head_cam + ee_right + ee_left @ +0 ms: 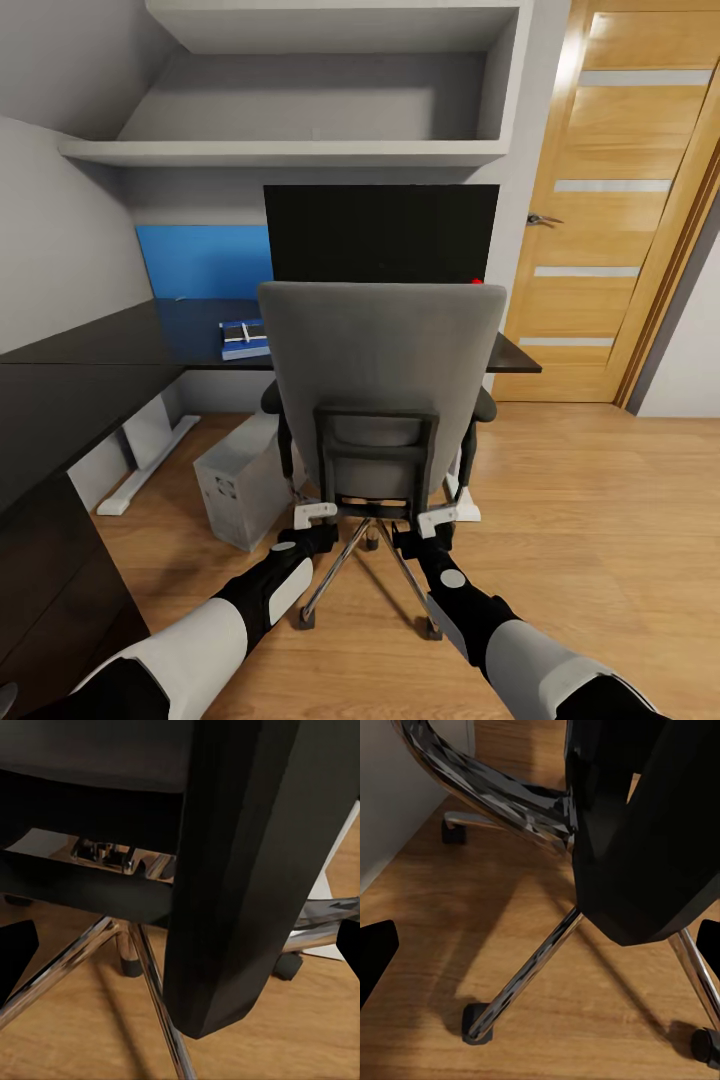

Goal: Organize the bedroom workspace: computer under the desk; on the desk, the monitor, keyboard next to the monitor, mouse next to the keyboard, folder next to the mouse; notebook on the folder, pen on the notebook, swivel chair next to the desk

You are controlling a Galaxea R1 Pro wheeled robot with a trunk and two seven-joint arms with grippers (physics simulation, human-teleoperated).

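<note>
The grey swivel chair (385, 345) stands with its back to me, pushed up to the black desk (90, 375). Behind it the monitor (380, 232) stands on the desk. The pale computer (240, 488) sits on the floor under the desk. A blue folder (247, 349) lies on the desk with a dark notebook (240, 331) on it. Keyboard and mouse are hidden from me. My left gripper (316, 514) (540, 952) and right gripper (440, 518) (180, 945) are open, each with its fingers on either side of a lower corner of the chair's black back frame (378, 462).
The chrome star base (345, 570) spreads on the wood floor between my arms. The desk's near wing with drawers (50, 590) is close on my left. A wooden door (610, 210) stands at the right. White shelves (300, 150) hang above the desk.
</note>
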